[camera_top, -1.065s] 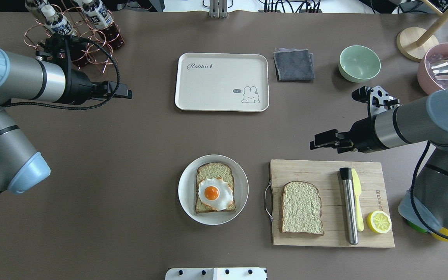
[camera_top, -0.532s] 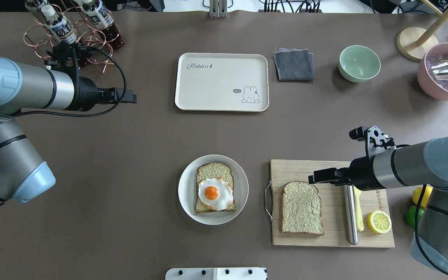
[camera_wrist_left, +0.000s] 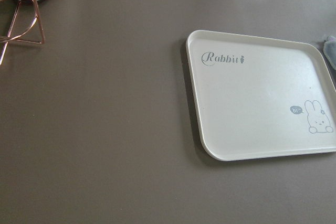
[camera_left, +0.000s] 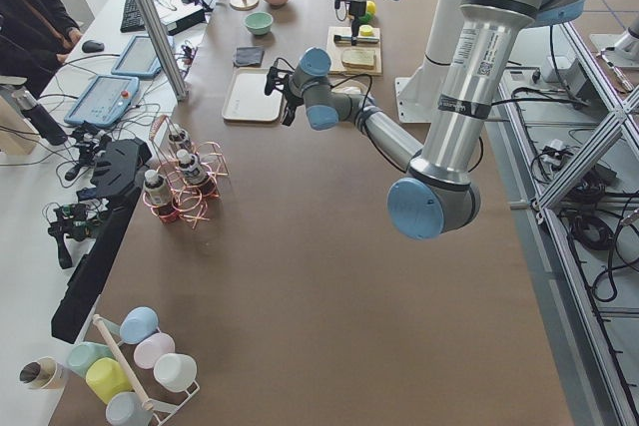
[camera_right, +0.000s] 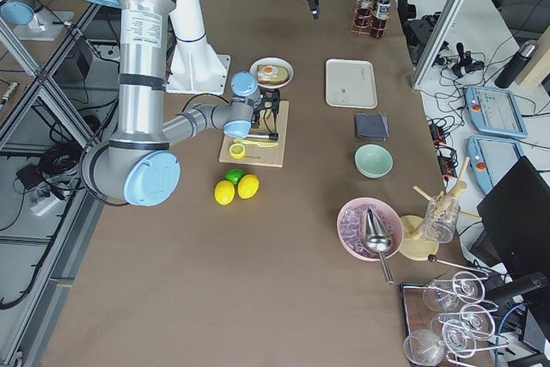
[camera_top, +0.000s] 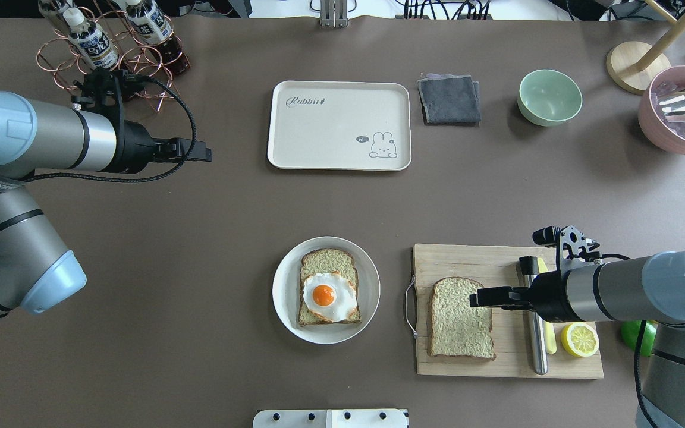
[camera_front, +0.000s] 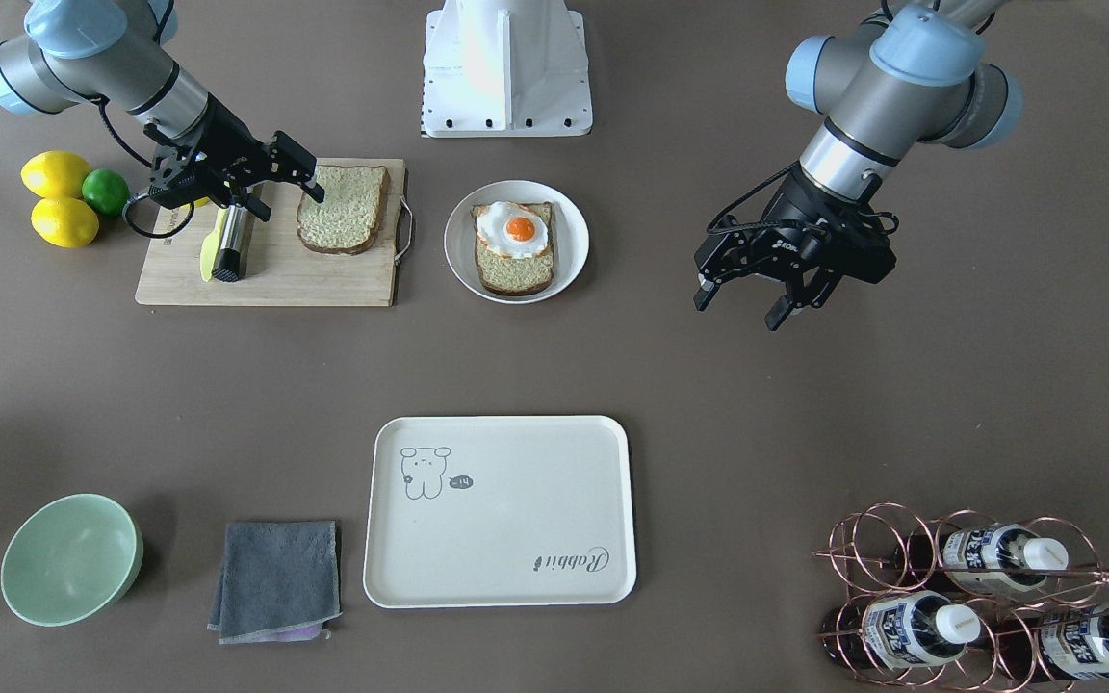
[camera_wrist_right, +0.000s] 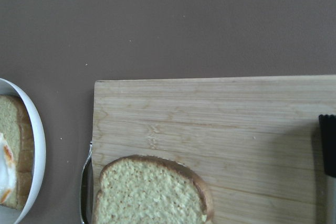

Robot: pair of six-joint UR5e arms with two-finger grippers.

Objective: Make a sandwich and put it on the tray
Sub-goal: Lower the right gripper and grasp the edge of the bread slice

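A round white plate [camera_top: 283, 291] holds one bread slice [camera_top: 329, 261] topped with a fried egg [camera_top: 329, 295]; it also shows in the front view [camera_front: 574, 252]. A second bread slice [camera_top: 458, 327] lies on the wooden cutting board [camera_top: 485, 258]. My right gripper [camera_top: 476, 297] is open and empty, hovering over that slice's right edge; in the front view [camera_front: 302, 173] its fingers are spread. The cream tray [camera_top: 336, 125] is bare. My left gripper [camera_front: 739, 310] is open and empty, above the table left of the tray.
A steel-handled tool [camera_top: 534, 333], a yellow knife [camera_top: 549, 339] and a lemon half [camera_top: 579, 339] lie on the board. A grey cloth [camera_top: 448, 98], green bowl [camera_top: 549, 96], pink bowl [camera_top: 675, 128] and copper bottle rack [camera_top: 104, 50] stand at the far edge.
My right arm has swung from beyond the cutting board to over the loose bread slice. My left gripper has drifted slightly toward the tray.
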